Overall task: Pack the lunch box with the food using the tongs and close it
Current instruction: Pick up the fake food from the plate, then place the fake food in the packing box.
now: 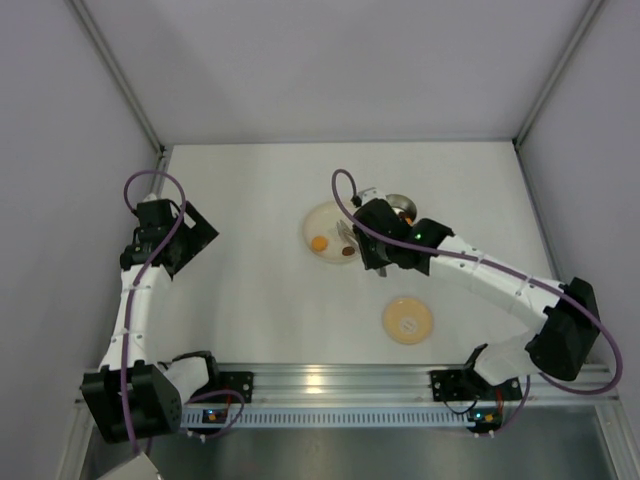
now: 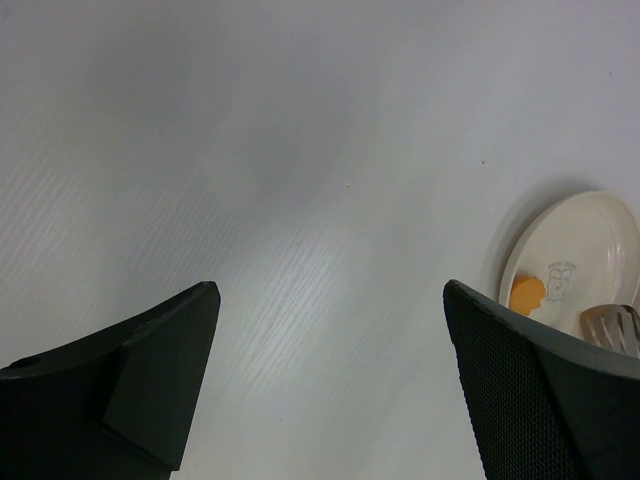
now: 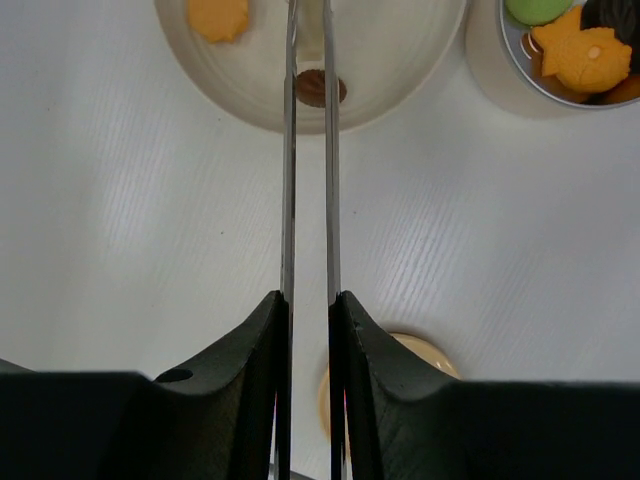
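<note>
My right gripper is shut on the thin grey tongs, squeezing their two arms nearly parallel. The tongs reach over the cream plate, and a dark brown piece shows between the arms; whether they pinch it I cannot tell. An orange piece lies on the plate to the left. The lunch box stands right of the plate with orange and green food inside. Its tan lid lies on the table nearer the bases. My left gripper hangs open over bare table, far left of the plate.
From above, the plate sits mid-table with the lunch box just to its right and the right gripper beside them. Grey walls close in the table on the left, right and back. The left gripper hovers near the left wall.
</note>
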Motion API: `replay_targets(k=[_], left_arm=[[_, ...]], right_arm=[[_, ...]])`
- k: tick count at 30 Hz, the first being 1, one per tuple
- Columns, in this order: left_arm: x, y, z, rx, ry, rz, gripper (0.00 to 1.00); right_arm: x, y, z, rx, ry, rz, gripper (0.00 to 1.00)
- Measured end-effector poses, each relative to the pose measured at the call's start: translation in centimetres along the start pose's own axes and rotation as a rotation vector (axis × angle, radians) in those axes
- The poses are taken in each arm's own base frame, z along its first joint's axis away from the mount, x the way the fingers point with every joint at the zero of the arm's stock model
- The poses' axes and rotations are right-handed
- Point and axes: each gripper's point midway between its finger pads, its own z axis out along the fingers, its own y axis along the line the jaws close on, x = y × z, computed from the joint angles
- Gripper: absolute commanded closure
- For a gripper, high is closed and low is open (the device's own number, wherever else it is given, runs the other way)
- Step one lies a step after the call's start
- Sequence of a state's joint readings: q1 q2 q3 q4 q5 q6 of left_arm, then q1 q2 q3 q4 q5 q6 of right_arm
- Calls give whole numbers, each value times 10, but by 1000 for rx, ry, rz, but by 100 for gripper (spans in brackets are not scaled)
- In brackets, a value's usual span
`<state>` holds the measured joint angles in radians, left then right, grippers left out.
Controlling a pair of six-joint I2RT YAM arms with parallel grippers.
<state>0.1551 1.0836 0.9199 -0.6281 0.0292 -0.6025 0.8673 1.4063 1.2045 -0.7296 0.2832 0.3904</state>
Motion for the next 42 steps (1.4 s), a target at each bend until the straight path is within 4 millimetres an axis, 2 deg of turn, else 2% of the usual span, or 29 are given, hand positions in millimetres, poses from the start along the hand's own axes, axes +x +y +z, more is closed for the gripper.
replay_targets(k=[5,12,17,19,25,33,38,42], left_arm=[[0,0,0,0,0,0,2],[0,0,0,0,0,0,1],[0,0,0,1,1,1,2],[0,0,0,1,1,0,2],[0,0,0,0,0,1,1],[0,0,0,0,0,1,2],[0,0,0,0,0,1,2],[0,0,0,0,0,1,1]], right_arm=[[-17,-21,-7,32,-42,41,75],[-37,-74,-25,113,-112,137,75],[-43,-95,-36,143,-147,177,74],[-40,-100,-36,153,-145,181,71],[-30,-108,-31,171,-118,181,65],[-29,-110,-31,168,-114,185,65],[-29,-103,-35,133,-119,182,64],[-29,-88,-40,85,-128,159,63]])
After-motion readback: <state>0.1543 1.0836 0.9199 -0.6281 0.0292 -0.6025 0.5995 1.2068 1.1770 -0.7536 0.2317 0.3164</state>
